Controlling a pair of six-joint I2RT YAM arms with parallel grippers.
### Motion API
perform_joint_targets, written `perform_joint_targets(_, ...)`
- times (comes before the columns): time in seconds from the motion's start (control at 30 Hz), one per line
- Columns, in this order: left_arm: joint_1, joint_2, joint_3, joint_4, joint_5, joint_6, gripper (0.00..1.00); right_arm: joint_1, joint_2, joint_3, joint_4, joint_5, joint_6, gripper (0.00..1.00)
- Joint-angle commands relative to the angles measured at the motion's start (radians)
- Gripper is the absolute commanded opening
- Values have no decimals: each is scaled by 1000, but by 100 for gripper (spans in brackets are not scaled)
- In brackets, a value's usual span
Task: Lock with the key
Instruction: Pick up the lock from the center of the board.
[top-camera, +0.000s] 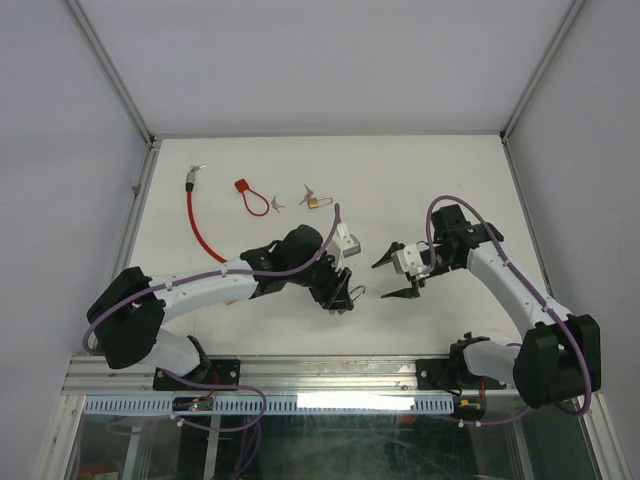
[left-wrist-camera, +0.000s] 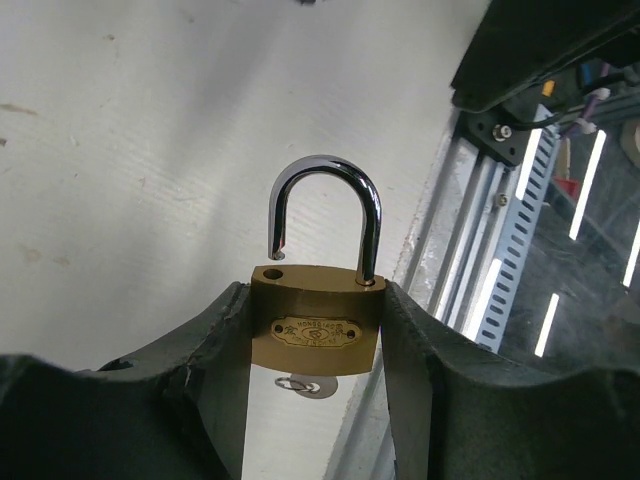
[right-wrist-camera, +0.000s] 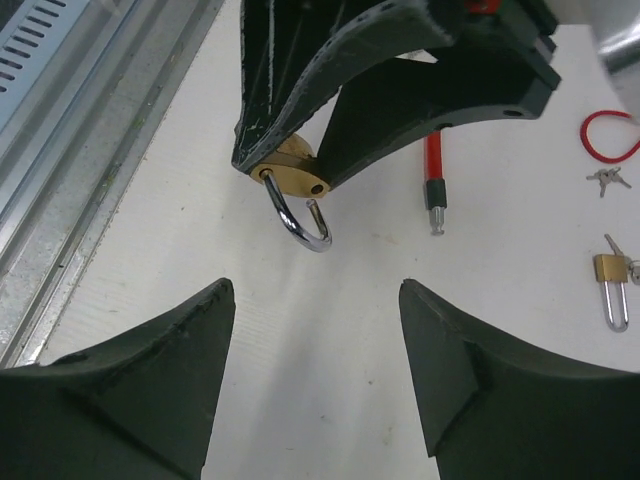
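Holding a brass padlock (left-wrist-camera: 315, 330) just above the matt white desk (top-camera: 450, 180), the left gripper (top-camera: 340, 290) has its dark jaws clamped on the lock's narrow ends.
The body is a rounded brass block with an oval stamped plate. Its polished steel shackle (left-wrist-camera: 330, 170) stands sprung, one leg free of its hole. The right gripper (right-wrist-camera: 315, 290) faces it, wedge-shaped jaws apart. There are two padlocks: the smaller padlock (top-camera: 315, 202) lies far back near a small bunch of keys (top-camera: 277, 200). There are two red cables: a long cable (top-camera: 195, 225) and a short loop (top-camera: 250, 197).
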Motion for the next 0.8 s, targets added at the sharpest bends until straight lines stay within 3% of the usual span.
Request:
perform_joint_targets(0.0,22,-20,0,174,247,55,11,4,3,-14,-86,-67,-235,69)
perform_joint_targets(0.43,40,71,37,236,395,45,10,60,15,-26,-72,-85,-246,54)
perform_joint_targets(0.77,87,56,12,267,420,21,9,82,37,-13,-136,-70,-310,50)
